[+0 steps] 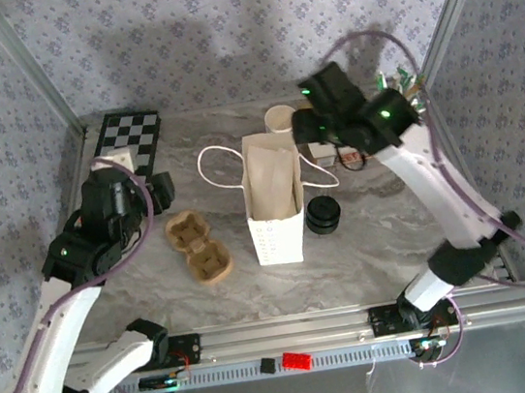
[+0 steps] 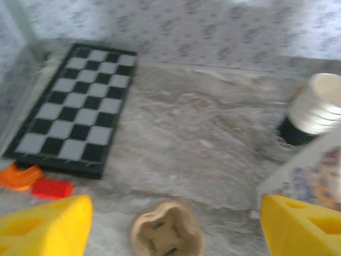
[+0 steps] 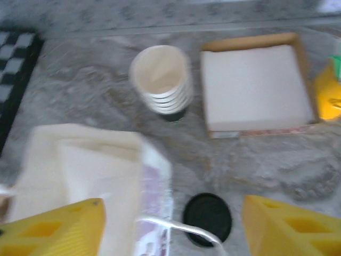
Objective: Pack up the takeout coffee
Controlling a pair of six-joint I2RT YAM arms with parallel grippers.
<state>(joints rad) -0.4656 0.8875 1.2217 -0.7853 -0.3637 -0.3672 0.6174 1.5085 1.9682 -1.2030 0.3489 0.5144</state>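
Note:
The white paper bag (image 1: 273,205) stands upright and open-topped mid-table, and its pale mouth (image 3: 80,160) is blurred in the right wrist view. The takeout coffee is hidden from every view. My right gripper (image 1: 306,124) hovers high behind the bag's right edge. In its own view the right gripper (image 3: 173,205) is open, with the bag's white cord handle (image 3: 181,229) running below the gap and nothing held. My left gripper (image 1: 159,185) is left of the bag. It is open (image 2: 176,205) above a brown pulp cup carrier (image 2: 166,232).
A stack of black lids (image 1: 323,214) sits right of the bag. A stack of white-rimmed cups (image 3: 161,77) and a napkin box (image 3: 256,85) stand behind it. The checkerboard (image 1: 130,137) lies far left. The pulp carrier (image 1: 198,247) lies left of the bag.

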